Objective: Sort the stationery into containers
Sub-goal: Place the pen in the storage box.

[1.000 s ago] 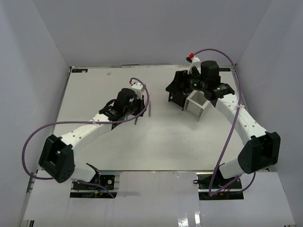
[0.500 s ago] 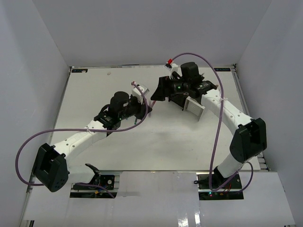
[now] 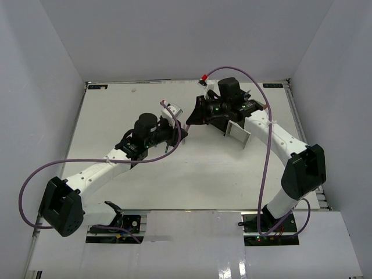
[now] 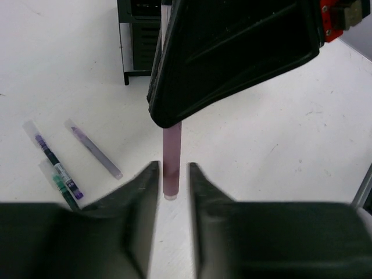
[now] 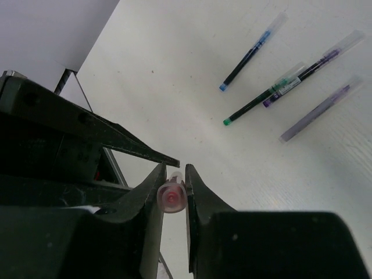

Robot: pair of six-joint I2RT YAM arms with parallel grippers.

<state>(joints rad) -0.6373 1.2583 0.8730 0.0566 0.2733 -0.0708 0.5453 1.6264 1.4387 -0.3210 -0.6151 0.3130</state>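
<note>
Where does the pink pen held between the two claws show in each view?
Left wrist: pink pen stands at centre between the tips of the left claw, its upper end hidden behind the right claw.
Right wrist: lower centre, seen end-on, pinched in the right claw.
Top external: a thin pink sliver above centre, where the two claws meet.
Shared landmark: the right claw's black tips on the pen.

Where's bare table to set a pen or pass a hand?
Free: the table near centre, between both forearms; also its far-left corner, past the left arm. Crowded: far middle, where right gripper pinches the pink pen between left gripper's open tips, beside black container and white container, loose pens alongside.
</note>
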